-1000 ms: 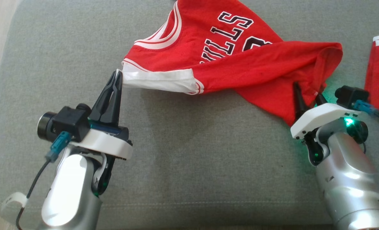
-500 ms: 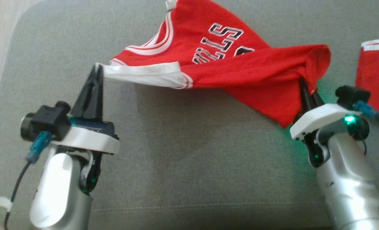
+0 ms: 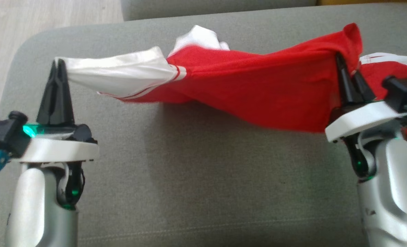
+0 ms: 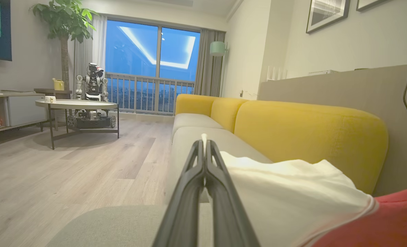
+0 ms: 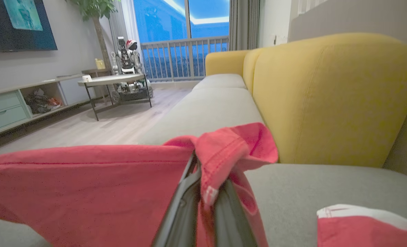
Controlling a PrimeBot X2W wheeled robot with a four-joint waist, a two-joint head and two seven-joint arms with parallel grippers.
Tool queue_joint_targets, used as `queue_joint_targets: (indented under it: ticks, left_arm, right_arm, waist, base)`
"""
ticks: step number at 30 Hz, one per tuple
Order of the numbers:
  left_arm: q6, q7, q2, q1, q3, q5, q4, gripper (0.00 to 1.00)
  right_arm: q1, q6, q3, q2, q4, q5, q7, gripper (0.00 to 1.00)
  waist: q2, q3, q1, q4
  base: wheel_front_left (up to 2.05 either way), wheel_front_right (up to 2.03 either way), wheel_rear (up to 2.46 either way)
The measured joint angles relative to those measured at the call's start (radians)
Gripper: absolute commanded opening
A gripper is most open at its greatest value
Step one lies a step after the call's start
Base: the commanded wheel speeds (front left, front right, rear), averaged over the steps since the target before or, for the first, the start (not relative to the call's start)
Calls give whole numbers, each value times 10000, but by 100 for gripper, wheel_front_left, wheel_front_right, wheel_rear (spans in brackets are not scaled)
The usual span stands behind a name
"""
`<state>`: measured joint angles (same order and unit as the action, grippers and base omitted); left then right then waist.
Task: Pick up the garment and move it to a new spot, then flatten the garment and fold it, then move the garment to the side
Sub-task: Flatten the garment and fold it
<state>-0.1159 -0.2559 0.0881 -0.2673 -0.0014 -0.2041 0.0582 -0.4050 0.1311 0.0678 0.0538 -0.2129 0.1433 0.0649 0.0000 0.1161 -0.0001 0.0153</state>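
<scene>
The garment (image 3: 244,92) is a red jersey with a white sleeve, stretched in the air between both grippers above the grey sofa seat (image 3: 196,178). My left gripper (image 3: 58,63) is shut on the tip of the white sleeve (image 4: 285,192) at the left. At the right, my right gripper (image 3: 340,60) is shut on the red hem corner (image 5: 224,151), whose cloth drapes over the fingers (image 5: 186,206). The middle of the jersey sags and hangs twisted, hiding its lettering.
A second red and white piece of clothing (image 3: 388,68) lies on the seat just right of my right gripper (image 5: 368,226). Yellow sofa backrests (image 4: 309,137) stand beyond. Wooden floor (image 3: 45,24) runs past the seat's left edge, with a round table (image 4: 76,104) farther off.
My right gripper has shut on the red hem. Both arms have lifted and spread, raising the jersey off the seat and pulling it taut. The camera view has also shifted.
</scene>
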Motion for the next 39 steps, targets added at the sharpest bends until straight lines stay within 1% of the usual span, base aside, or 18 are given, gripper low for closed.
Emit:
queue_joint_targets:
  ticks: [2,6,7,8,13,19,20,21,22,23,24,31,32,33,34,35,36,39]
  left_arm:
    - [0,0,-50,0,117,-109,-84,0]
    - [2,0,-94,53,125,-100,-105,0]
    - [2,-2,-107,208,123,-100,-40,0]
    - [4,-2,-117,283,117,-100,50,0]
    - [15,4,-151,380,-35,-96,978,0]
    - [88,274,-150,183,-211,77,2604,0]
    - [102,351,-142,79,-234,96,2913,0]
    - [102,357,-128,-47,-286,107,3214,0]
    - [102,357,-127,-187,-336,142,3499,0]
    - [102,357,-121,-352,-424,199,3804,0]
    - [102,357,-123,-511,-504,255,4090,0]
    - [192,205,-123,-1292,-688,445,5613,0]
    - [194,174,-121,-1345,-688,445,5733,8]
    - [194,151,-121,-1385,-688,445,5839,31]
    - [194,150,-123,-1422,-690,445,5935,51]
    - [198,119,-121,-1450,-690,445,5992,96]
    - [203,77,-119,-1458,-690,445,6000,100]
    - [238,77,-125,-1470,-660,445,5908,100]
  right_arm:
    - [169,0,79,2,514,0,-276,0]
    - [525,0,75,-2,780,151,-763,0]
    - [765,0,50,-4,650,548,-1043,0]
    - [864,0,56,-4,502,619,-1126,0]
    - [983,0,228,-15,-637,861,-1356,0]
    - [637,0,334,-19,-2387,849,-1507,0]
    - [504,0,332,-19,-2700,849,-1626,7]
    - [370,0,326,-19,-2982,846,-1678,25]
    - [236,0,316,-19,-3239,779,-1712,40]
    - [105,0,307,-17,-3467,660,-1708,72]
    - [-17,0,311,-19,-3664,548,-1701,100]
    - [-503,0,587,-13,-4449,-236,-1131,100]
    - [-527,0,648,-13,-4475,-326,-1066,100]
    - [-542,0,731,-15,-4470,-391,-989,100]
    - [-548,0,851,-15,-4439,-433,-909,100]
    - [-548,0,963,-15,-4378,-477,-872,100]
    - [-547,0,1060,-15,-4293,-506,-782,100]
    - [-532,0,1373,-15,-3787,-525,-598,100]
  waist:
    - [0,-74,0,9]
    - [0,-126,0,69]
    - [0,-107,0,94]
    - [0,-79,0,105]
    - [0,147,1,169]
    - [0,446,1,158]
    - [0,492,1,146]
    - [0,541,1,135]
    - [0,591,1,124]
    - [0,643,2,114]
    - [0,688,2,105]
    - [0,839,3,-36]
    - [0,827,3,-56]
    - [0,809,2,-72]
    - [0,786,2,-87]
    - [0,757,2,-99]
    - [0,721,2,-109]
    - [0,605,1,-128]
  base:
    - [0,0,0]
    - [0,0,0]
    - [0,0,0]
    - [0,0,0]
    - [0,0,0]
    - [0,0,0]
    - [0,0,0]
    - [0,0,0]
    - [0,0,0]
    - [0,0,0]
    - [0,0,0]
    - [0,0,0]
    - [0,0,0]
    - [0,0,0]
    - [0,0,0]
    - [0,0,0]
    - [0,0,0]
    - [0,0,0]
